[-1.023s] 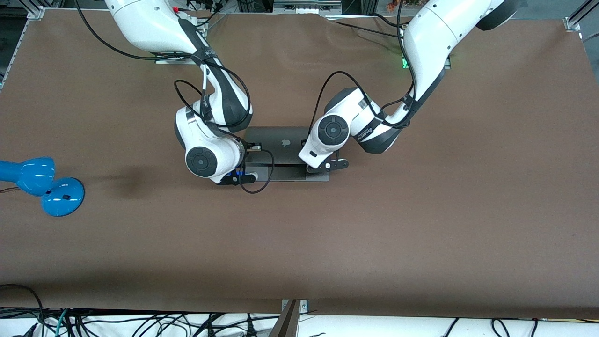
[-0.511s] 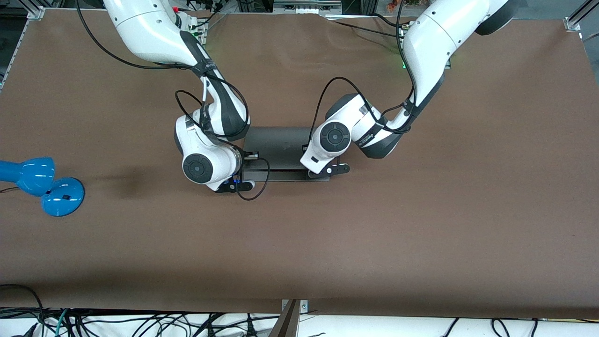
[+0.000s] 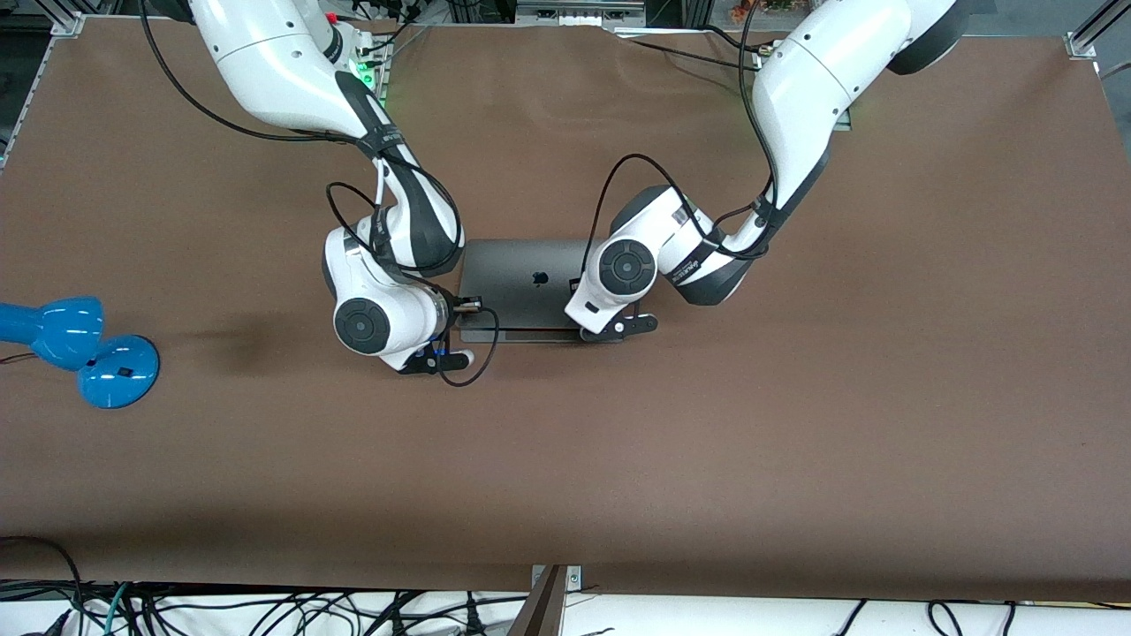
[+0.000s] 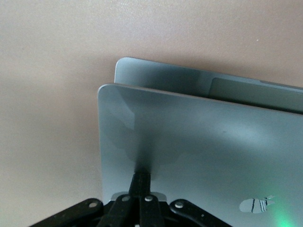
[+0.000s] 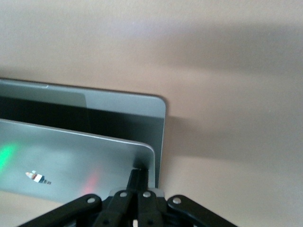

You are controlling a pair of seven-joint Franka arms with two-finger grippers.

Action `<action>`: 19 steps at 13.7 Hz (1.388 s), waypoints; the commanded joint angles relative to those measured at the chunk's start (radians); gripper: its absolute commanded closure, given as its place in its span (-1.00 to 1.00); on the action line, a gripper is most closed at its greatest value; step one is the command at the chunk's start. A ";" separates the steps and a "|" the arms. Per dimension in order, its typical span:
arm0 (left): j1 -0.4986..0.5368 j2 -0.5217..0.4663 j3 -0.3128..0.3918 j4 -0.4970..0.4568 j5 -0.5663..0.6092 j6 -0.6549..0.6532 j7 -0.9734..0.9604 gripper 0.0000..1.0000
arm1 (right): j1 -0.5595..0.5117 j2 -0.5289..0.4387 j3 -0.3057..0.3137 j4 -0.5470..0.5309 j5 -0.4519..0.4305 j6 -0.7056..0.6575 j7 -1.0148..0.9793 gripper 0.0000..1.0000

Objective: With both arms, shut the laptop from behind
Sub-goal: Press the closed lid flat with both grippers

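Laptop (image 3: pixel 517 284): I see a space-grey metal lid with a black apple logo; green and red glints on it in the wrist views.
Arms: white shells with black joint bands and black cables.
Left hand (image 4: pixel 140 182): black.
Right hand (image 5: pixel 137 178): black.
Table (image 3: pixel 795 424): plain brown.
Desk lamp (image 3: pixel 79 349): glossy blue.

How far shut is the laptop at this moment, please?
Nearly shut, not fully: the laptop's lid hangs tilted above its base, with a dark gap between them in both wrist views.
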 commanded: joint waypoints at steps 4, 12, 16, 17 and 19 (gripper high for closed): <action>-0.032 0.038 0.022 0.040 0.037 0.029 -0.009 1.00 | -0.007 0.045 0.007 0.024 -0.010 0.074 -0.021 1.00; -0.051 0.049 0.049 0.040 0.037 0.031 -0.011 1.00 | -0.008 0.074 0.007 0.024 -0.007 0.146 -0.021 1.00; -0.061 0.052 0.058 0.040 0.037 0.049 -0.014 1.00 | -0.007 0.093 0.007 0.024 -0.007 0.175 -0.021 1.00; -0.064 0.052 0.060 0.040 0.039 0.055 -0.014 1.00 | -0.008 0.094 0.007 0.024 -0.007 0.176 -0.021 1.00; -0.064 0.055 0.062 0.040 0.039 0.056 -0.014 1.00 | -0.008 0.094 0.007 0.026 -0.007 0.181 -0.022 1.00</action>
